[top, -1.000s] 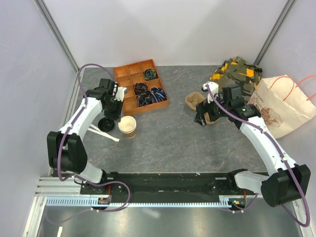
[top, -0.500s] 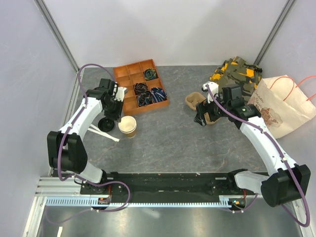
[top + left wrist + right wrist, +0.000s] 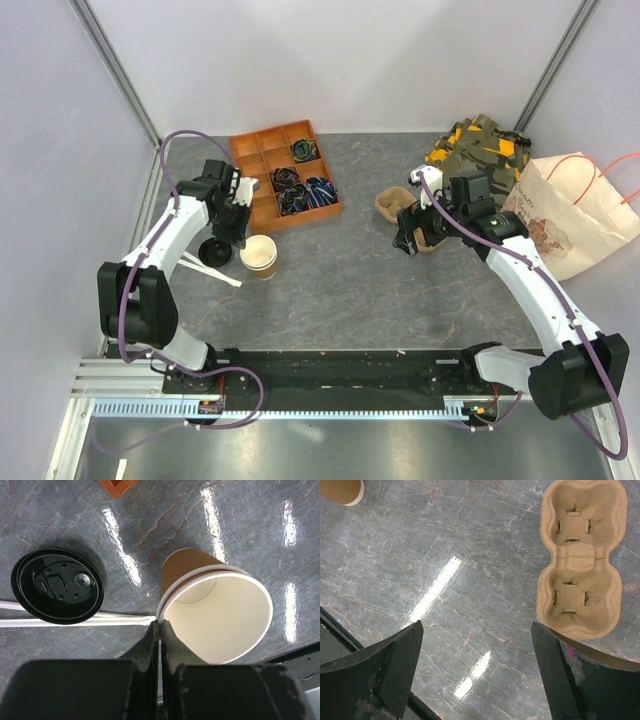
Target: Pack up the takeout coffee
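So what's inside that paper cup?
Nothing shows: the paper cup is open, with bare cream walls and bottom, though its rim hides part of the bottom. The black lid lies beside it.

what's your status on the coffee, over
Left gripper shut, tips by the cup, which stands upright, uncovered. The lid lies flat beside it. Right gripper open, beside the empty carrier.

Glossy plastic lid [image 3: 57,586]; matt paper cup [image 3: 220,620]; rough pulp carrier [image 3: 580,557]; shiny tabletop [image 3: 470,545].

Upright open tan paper cup [image 3: 259,255], black lid [image 3: 212,250] beside
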Available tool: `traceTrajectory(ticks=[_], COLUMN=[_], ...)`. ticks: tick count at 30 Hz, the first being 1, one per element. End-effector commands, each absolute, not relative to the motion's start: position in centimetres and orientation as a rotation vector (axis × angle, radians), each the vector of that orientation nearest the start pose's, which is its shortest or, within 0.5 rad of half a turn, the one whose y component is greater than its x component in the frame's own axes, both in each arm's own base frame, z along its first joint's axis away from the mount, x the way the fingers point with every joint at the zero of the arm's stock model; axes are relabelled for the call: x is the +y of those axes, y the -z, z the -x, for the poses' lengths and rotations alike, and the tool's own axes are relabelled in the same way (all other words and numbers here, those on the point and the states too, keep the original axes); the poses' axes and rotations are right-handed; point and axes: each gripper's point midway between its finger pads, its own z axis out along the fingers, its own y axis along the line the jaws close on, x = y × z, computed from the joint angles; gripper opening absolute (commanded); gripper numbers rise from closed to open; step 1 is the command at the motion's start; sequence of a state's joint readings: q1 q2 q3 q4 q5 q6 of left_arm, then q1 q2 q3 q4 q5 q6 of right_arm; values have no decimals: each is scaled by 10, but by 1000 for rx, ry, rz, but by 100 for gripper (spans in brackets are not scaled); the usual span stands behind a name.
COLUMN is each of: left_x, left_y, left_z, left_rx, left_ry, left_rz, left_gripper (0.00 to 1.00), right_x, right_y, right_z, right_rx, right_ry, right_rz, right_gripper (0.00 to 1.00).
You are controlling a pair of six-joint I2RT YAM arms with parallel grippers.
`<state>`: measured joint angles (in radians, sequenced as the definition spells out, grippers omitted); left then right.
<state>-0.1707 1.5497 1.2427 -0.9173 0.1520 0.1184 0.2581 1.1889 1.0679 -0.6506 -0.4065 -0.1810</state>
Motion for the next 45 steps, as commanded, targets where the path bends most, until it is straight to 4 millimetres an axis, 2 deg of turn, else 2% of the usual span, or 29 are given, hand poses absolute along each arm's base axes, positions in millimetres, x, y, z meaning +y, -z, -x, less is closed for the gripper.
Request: traceTrajectory(ticks=[1,8,15,18,19,20,21,23,24,25,27,28,29,30,32,33,34,35,36,38,39,40,41,43,45], left_x=[-81,-83,-95,-103,-105,-109,-111,-113,-113,-112,-112,-113,-113,-113,-114,-114,-114,-114,-114,-116,-116,-115,-115,-116,-117], left_y=[-139,-163,-160,-163,-163,-164,-165,-164,-163,-161,-161,-161,-162,-163,-165,-165,-163,-163,-162,-163,-162,-162,-162,-162,-162], left_z=[-306,-301,-296,-296,-296,-295,-295,-294,-294,-293,-293,-293,-294,-294,-294,-294,-293,-293,-293,-293,-292,-292,-293,-293,-293], left_rx=[2695,2658,2672,2650,2646,2635,2631,2622,2622,2624,2623,2621,2616,2614,2605,2607,2612,2612,2614,2611,2613,2615,2614,2612,2611], left_ry=[256,281,383,447,466,496,507,528,524,525,530,536,535,536,547,547,550,548,552,562,563,562,562,568,574], left_rz=[-458,-483,-499,-497,-499,-507,-504,-504,-503,-505,-505,-508,-510,-507,-508,-508,-509,-509,-510,-515,-513,-511,-511,-514,-514], left_gripper=[2,2,2,2,2,2,2,2,2,2,2,2,2,2,2,2,2,2,2,2,2,2,2,2,2], right_x=[144,146,148,160,167,179,190,214,231,242,266,279,286,303,326,344,355,363,375,387,394,400,404,414,422], right_y=[-201,-203,-200,-199,-202,-201,-196,-202,-193,-196,-193,-205,-203,-199,-208,-191,-198,-194,-178,-177,-167,-170,-163,-168,-161], right_z=[-288,-287,-286,-288,-293,-289,-291,-295,-293,-298,-300,-308,-308,-307,-311,-305,-305,-304,-299,-298,-295,-295,-294,-292,-288], right_rx=[2165,2159,2164,2157,2124,2112,2145,2114,2159,2131,2116,2061,2059,2050,2025,2071,2066,2078,2119,2127,2148,2132,2149,2135,2150], right_ry=[-523,-532,-554,-644,-685,-787,-869,-1023,-1100,-1127,-1176,-1222,-1248,-1284,-1335,-1375,-1409,-1424,-1438,-1475,-1490,-1501,-1514,-1527,-1530], right_rz=[719,724,730,696,687,695,644,626,609,615,623,571,548,550,541,567,572,583,599,595,598,604,596,621,641], right_gripper=[98,98,98,98,98,98,97,92,88,82,78,74,73,73,72,72,72,72,72,72,72,72,71,71,70])
